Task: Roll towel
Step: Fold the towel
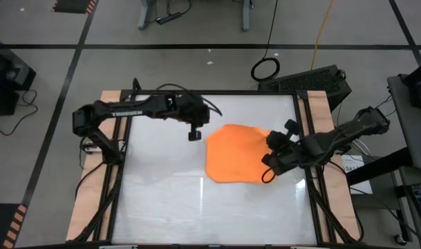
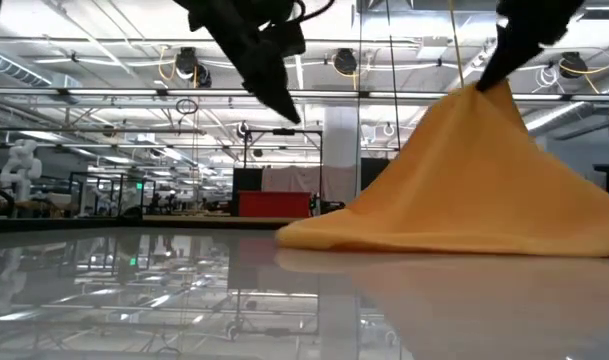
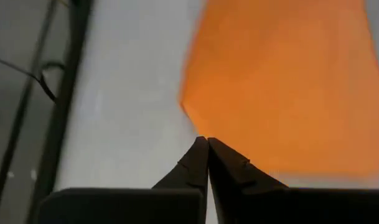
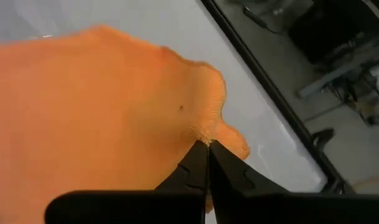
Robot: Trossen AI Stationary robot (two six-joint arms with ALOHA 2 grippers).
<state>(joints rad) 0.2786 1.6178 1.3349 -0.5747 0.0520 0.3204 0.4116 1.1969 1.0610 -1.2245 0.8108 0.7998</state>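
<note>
The orange towel (image 1: pixel 232 153) lies right of the table's middle, and one part of it is drawn up into a tent-like peak (image 2: pixel 481 92). My right gripper (image 4: pixel 206 144) is shut on that peak, reaching in from the table's right side. My left gripper (image 1: pixel 194 135) hangs above the table just left of the towel. It is shut with nothing between its fingers (image 3: pixel 206 142) and is clear of the cloth in the low view (image 2: pixel 287 108). My right gripper pinches a bit of the towel close to its right edge (image 4: pixel 203 132) between its two fingertips. It slants down from the table's right side. The cloth hangs from the hold as a cone, and its spread lower edge (image 2: pixel 424 243) rests on the table.
A dark frame (image 1: pixel 303 131) and wooden strips (image 1: pixel 106 149) border the glossy white table. A black keyboard-like block (image 1: pixel 314 81) and a cable loop (image 1: pixel 265 68) lie beyond the far right corner. Bare table surface (image 1: pixel 162 200) stretches left of the towel and toward the near edge.
</note>
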